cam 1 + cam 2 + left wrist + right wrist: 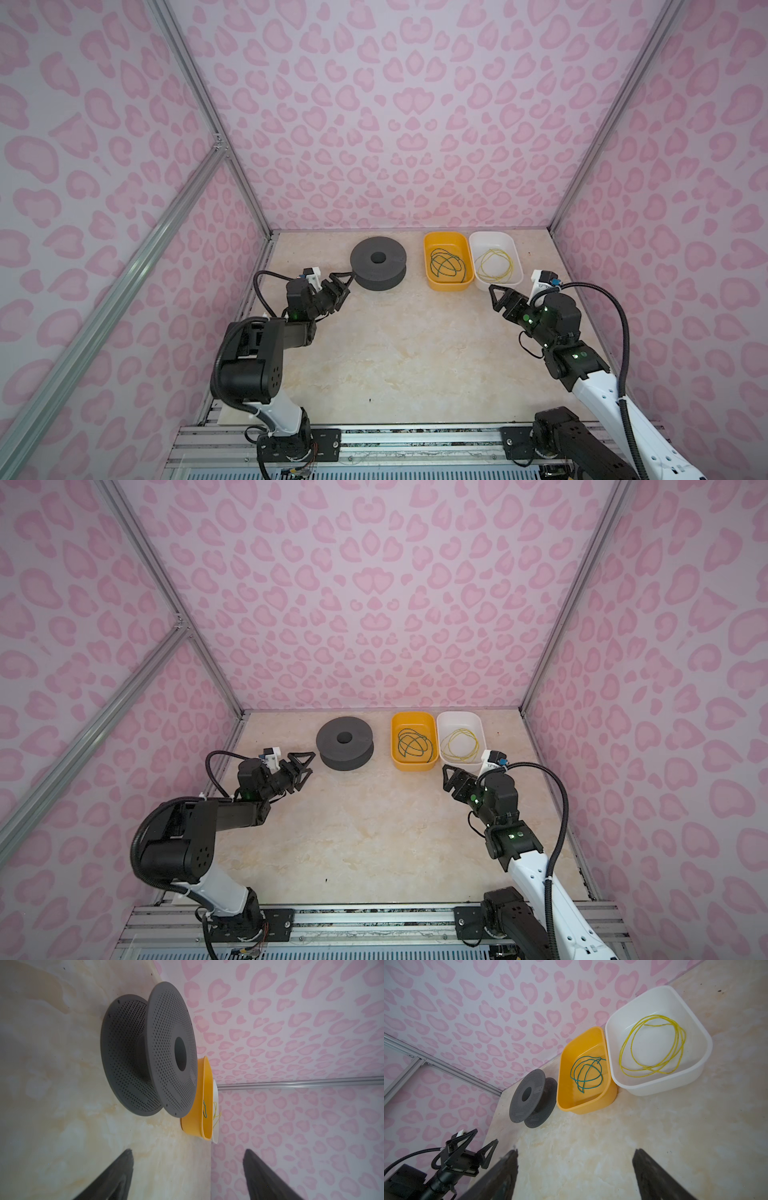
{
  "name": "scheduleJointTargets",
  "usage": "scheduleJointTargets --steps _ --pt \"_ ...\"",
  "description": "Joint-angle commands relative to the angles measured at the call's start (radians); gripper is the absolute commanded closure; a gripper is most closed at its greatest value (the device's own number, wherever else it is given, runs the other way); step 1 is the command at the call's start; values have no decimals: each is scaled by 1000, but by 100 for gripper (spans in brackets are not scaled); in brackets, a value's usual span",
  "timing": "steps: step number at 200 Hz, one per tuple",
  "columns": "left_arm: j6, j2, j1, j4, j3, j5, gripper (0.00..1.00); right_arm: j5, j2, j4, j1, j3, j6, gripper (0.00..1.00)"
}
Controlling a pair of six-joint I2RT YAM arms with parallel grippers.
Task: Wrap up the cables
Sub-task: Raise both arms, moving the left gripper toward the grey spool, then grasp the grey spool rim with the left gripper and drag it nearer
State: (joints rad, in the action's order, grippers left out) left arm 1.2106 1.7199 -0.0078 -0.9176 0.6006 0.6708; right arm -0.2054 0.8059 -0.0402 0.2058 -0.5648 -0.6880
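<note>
**Both grippers wide and empty; cables lay in their tubs**

The green cable (446, 264) lay in loose loops on the floor of the orange tub (451, 286). The yellow cable (494, 266) lay the same way in the white tub (490, 235). The two tubs stood side by side, touching, at the far edge of the table (395, 353), to the right of its middle. A grey spool (378, 270) with perforated flanges lay flat on one flange to the left of the orange tub, apart from it.

The left gripper (347, 285) hung just beside the near left edge of the spool, pointing at it. The top views did not show whether it touched the spool. Its wrist camera showed the fingers (124, 1165) spread wide with only table and wall between them, and the spool (172, 1049) some way ahead.

The right gripper (494, 297) was near the front corner of the white tub, outside it. From its wrist camera its jaws also stood wide apart, holding nothing, with bare table between the fingers (641, 1165). Both cables (586, 1074) (652, 1045) lay untouched ahead of it.
</note>
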Motion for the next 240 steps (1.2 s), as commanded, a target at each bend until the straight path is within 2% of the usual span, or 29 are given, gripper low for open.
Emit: scheduleJointTargets --steps 1,25,55,88,141,187,227,230,240 --pt "158 121 -1 -330 37 14 18 16 -1 -8 -7 -6 10 12" --pt "179 222 -7 -377 92 3 22 20 -4 -23 -14 -10 18 13" --pt "160 289 -13 -358 152 -5 23 13 7 -23 -18 -10 16 13" --pt "181 381 -16 -334 225 8 29 10 33 -28 -19 -14 11 15" --pt "153 440 -20 -290 325 44 33 -22 40 -38 -19 -8 -6 18" --pt "162 497 -20 -296 391 69 40 -29 38 -36 -19 -6 -7 20" --pt "145 516 -20 -280 408 75 62 -34 39 -34 -19 -4 -5 21" --pt "145 519 -21 -279 410 76 68 -34 40 -33 -19 -5 -6 21" --pt "145 528 -20 -282 410 76 73 -37 40 -32 -19 -5 -9 22"
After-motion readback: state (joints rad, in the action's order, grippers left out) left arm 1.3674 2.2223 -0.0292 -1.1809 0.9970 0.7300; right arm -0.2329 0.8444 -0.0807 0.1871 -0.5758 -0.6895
